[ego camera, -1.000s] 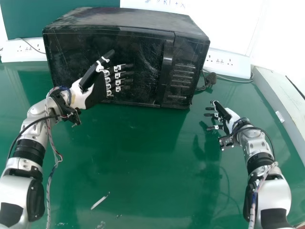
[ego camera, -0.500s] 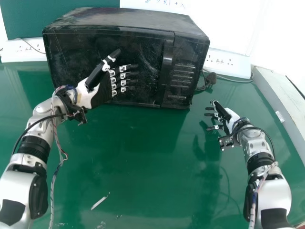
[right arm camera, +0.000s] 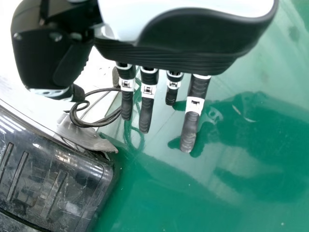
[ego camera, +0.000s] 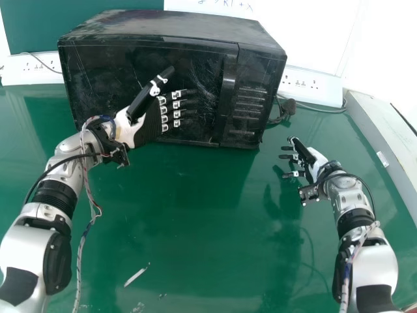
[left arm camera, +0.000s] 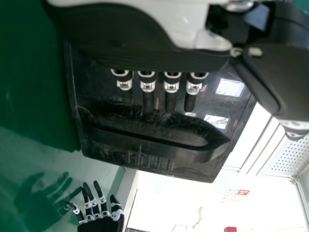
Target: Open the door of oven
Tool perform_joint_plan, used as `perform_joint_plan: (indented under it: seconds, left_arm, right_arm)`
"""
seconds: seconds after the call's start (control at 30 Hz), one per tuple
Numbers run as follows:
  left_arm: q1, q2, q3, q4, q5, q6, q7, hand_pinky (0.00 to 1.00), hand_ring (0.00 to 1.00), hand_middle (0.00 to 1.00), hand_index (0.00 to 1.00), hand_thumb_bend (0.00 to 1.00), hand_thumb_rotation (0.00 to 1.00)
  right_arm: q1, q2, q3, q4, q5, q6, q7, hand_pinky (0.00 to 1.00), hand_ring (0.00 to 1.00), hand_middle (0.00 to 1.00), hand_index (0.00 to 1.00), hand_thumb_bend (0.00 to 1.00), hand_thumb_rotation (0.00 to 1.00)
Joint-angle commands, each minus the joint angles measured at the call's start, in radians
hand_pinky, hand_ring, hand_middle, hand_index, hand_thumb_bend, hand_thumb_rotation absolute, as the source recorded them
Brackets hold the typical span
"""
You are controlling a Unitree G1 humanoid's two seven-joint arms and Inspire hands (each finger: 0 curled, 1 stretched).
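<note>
A black oven point(ego camera: 156, 40) stands at the back of the table, its door shut, with an upright handle point(ego camera: 225, 98) right of the door's middle. My left hand point(ego camera: 151, 122) is before the door, left of the handle, thumb raised and fingers straight towards the handle. In the left wrist view the left hand point(left arm camera: 145, 53) has its fingers short of the handle point(left arm camera: 145, 140). My right hand point(ego camera: 311, 162) rests in the air right of the oven, its fingers relaxed. In the right wrist view, the right hand point(right arm camera: 174, 43) is beside the oven point(right arm camera: 53, 179), holding nothing.
White socket strips point(ego camera: 313, 86) lie behind the oven on both sides. A black cable and plug point(ego camera: 287, 107) are by its right side. A pale ledge point(ego camera: 384, 140) runs along the table's right edge. A small white scrap point(ego camera: 135, 277) lies on the green table point(ego camera: 189, 228) near the front.
My left hand has moved to the right across the door front, closer to the handle, its fingers still straight. The right hand and the oven have kept still.
</note>
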Motion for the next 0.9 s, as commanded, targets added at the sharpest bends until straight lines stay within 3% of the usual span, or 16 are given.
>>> perform_joint_plan:
  seconds: [0.0, 0.1, 0.27, 0.4, 0.73, 0.87]
  left_arm:
    - [-0.032, -0.016, 0.011, 0.014, -0.001, 0.005, -0.008, 1.0, 1.0, 1.0, 1.0, 1.0, 0.96]
    - [-0.04, -0.019, 0.012, 0.015, 0.004, 0.002, -0.01, 1.0, 1.0, 1.0, 1.0, 1.0, 0.97]
    - [-0.052, -0.031, 0.008, 0.022, 0.013, 0.001, -0.011, 1.0, 1.0, 1.0, 1.0, 1.0, 0.95]
    - [-0.058, -0.042, 0.008, 0.025, 0.02, 0.0, 0.0, 1.0, 1.0, 1.0, 1.0, 1.0, 0.95]
    - [-0.076, -0.057, 0.006, 0.033, 0.03, -0.001, 0.004, 1.0, 1.0, 1.0, 1.0, 1.0, 0.97]
    - [-0.085, -0.065, 0.003, 0.036, 0.04, 0.002, 0.023, 1.0, 1.0, 1.0, 1.0, 1.0, 0.96]
  right_arm:
    - [0.052, 0.033, 0.001, 0.036, -0.001, 0.043, 0.023, 0.65, 0.71, 0.77, 0.85, 0.58, 0.52]
    - [0.051, 0.034, 0.002, 0.035, -0.005, 0.041, 0.026, 0.63, 0.7, 0.77, 0.86, 0.56, 0.53]
    - [0.049, 0.037, 0.005, 0.035, -0.008, 0.042, 0.028, 0.69, 0.74, 0.78, 0.86, 0.56, 0.55]
    - [0.049, 0.038, 0.011, 0.033, -0.013, 0.036, 0.02, 0.63, 0.7, 0.77, 0.86, 0.53, 0.55]
    - [0.048, 0.043, 0.018, 0.035, -0.019, 0.041, 0.018, 0.65, 0.72, 0.76, 0.84, 0.54, 0.59]
    - [0.05, 0.043, 0.011, 0.036, -0.009, 0.039, 0.022, 0.66, 0.71, 0.75, 0.84, 0.57, 0.54]
